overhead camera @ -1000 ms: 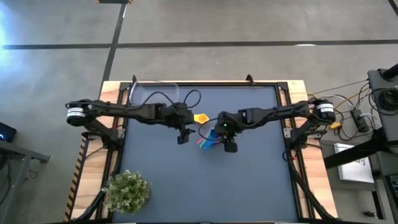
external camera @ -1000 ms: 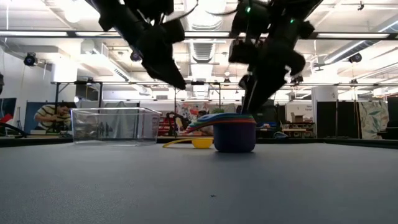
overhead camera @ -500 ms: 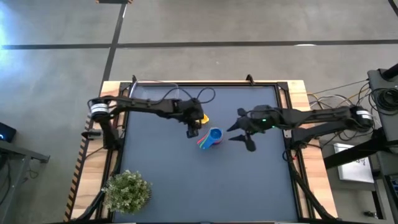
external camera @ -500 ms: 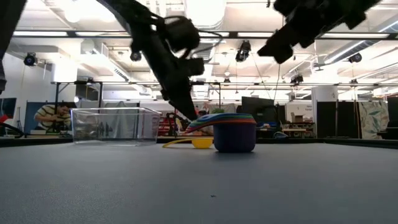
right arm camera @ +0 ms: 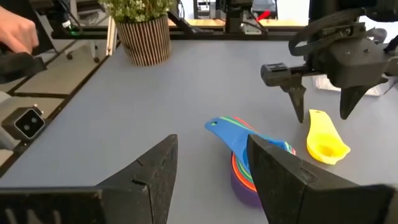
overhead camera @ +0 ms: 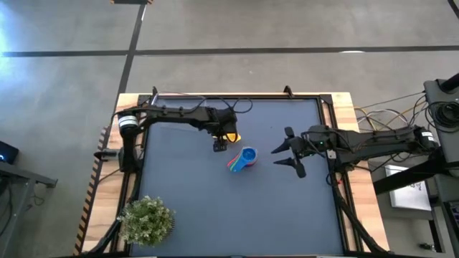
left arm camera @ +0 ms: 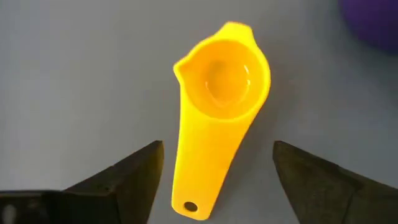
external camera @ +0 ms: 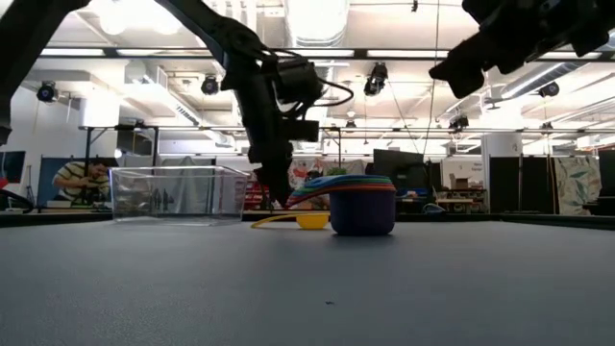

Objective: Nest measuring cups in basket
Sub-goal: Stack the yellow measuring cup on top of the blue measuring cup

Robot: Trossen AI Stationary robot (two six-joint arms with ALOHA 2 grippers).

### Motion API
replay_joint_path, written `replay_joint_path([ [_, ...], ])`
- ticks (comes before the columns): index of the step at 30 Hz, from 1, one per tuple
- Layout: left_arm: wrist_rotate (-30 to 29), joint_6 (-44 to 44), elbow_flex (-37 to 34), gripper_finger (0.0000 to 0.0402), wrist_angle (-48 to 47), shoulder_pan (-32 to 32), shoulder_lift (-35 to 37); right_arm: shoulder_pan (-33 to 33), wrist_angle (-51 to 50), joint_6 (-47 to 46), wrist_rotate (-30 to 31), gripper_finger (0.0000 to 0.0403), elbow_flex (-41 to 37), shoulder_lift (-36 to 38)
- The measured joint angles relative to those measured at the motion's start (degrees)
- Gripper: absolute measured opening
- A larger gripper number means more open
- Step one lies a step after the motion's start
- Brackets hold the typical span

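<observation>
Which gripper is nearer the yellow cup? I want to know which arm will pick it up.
Left. The left gripper hangs right over the yellow cup, open fingers astride its handle. The right gripper is open, far off beyond the cup stack.

From my remote station I count one yellow cup [left arm camera: 217, 118] lying alone, one nested stack of cups [right arm camera: 252, 165], one clear basket [external camera: 178, 194], one plant [overhead camera: 147, 221], two claws.
</observation>
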State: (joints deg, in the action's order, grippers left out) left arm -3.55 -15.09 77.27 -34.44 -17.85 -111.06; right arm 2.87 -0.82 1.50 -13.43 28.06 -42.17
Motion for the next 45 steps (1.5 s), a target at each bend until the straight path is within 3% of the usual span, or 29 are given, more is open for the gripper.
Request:
replay_joint_path([
  [6, -1.7, -2.5, 0.6, 0.0320, 1.0, -1.3, -2.5, 0.0, 0.3, 1.0, 0.0, 0.0179, -0.3, -0.7],
  [13, 0.1, -3.9, 2.0, 0.0294, -0.1, -3.5, -5.8, 0.0, 0.3, 2.2, 0.0, 0.0180, -0.3, -1.1],
  [17, 0.2, -4.0, 2.7, 0.0238, -1.4, -3.7, -6.0, 0.0, 0.3, 2.1, 0.0, 0.0180, -0.3, -1.1],
  [25, 1.4, -5.0, 6.5, 0.0072, -5.7, -3.8, -6.0, 0.0, 0.7, 0.9, 0.0, 0.0176, -0.3, -1.1],
  [29, 1.0, -2.3, 9.4, 0.0010, -9.0, -3.7, -6.0, 0.0, 0.7, -0.1, 0.0, 0.0176, -0.3, -1.1],
  [37, -8.6, 4.8, 17.0, 0.0001, -18.4, 0.9, -5.9, 0.0, 0.7, 0.4, 0.0, 0.0174, -0.4, -1.1],
  [45, -21.2, 18.0, 24.3, 0.0000, -26.4, 11.3, -5.8, 0.0, 0.7, 0.0, 0.0, 0.0173, -0.4, -1.0],
])
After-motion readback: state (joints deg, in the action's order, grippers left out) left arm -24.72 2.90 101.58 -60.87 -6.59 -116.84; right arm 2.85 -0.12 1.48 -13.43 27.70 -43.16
